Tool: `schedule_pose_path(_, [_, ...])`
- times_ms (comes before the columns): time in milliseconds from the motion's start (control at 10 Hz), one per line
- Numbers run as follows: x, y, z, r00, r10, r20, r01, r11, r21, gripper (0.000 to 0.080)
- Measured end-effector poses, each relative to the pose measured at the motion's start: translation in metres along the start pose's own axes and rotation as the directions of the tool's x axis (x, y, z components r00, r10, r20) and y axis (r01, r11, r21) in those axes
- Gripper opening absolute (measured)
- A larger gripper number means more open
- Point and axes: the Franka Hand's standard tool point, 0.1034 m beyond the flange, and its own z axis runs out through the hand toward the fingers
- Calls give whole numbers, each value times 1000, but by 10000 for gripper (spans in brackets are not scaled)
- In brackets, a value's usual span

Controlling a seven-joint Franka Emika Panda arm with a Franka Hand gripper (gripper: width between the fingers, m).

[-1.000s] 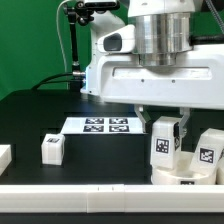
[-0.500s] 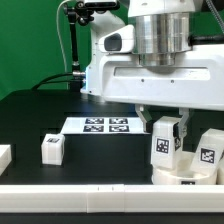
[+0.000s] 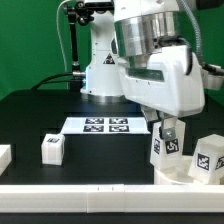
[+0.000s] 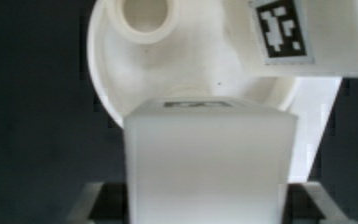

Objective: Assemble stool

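1 seat disc (image 3: 187,177); 3 leg blocks: left block (image 3: 51,148), far-right block (image 3: 207,158), middle block (image 3: 166,148) clamped between the gripper (image 3: 170,133) jaws, lower right.

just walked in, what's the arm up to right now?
The gripper is clamped on a chunky white plastic leg block with a black-and-white tag, holding it at the shallow round white seat disc on the exterior view's right. A second tagged leg block already stands on the disc beside it. A third leg block lies loose by the marker board, toward the exterior view's left. Whether the held leg is seated can't be told.
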Motion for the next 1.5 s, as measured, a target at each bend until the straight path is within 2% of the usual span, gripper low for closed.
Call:
schedule_pose_path(400, [-6, -2, 2, 921, 388, 23, -388, 921, 5, 338])
schedule_pose_path(700, [-7, -2, 1, 832, 554, 31, -554, 833, -1, 338])
schedule_pose_path(800, [-7, -1, 0, 821, 570, 31, -570, 822, -25, 338])
schedule_pose_path(900, [-6, -2, 1, 784, 620, 33, -619, 785, -21, 338])
schedule_pose_path(1000, [-7, -2, 1, 785, 618, 33, -618, 786, -22, 338])
schedule_pose_path(1100, [-8, -2, 1, 799, 601, 32, -601, 799, -24, 519])
schedule_pose_path(1200, [-14, -5, -4, 855, 516, 40, -514, 856, -57, 608])
schedule_pose_path(1300, [-20, -11, -11, 872, 486, 53, -483, 873, -67, 608])
schedule_pose_path(1400, [-23, -14, -15, 895, 442, 60, -439, 897, -59, 642])
schedule_pose_path(1500, [-21, -12, -12, 937, 342, 64, -339, 939, -55, 648])
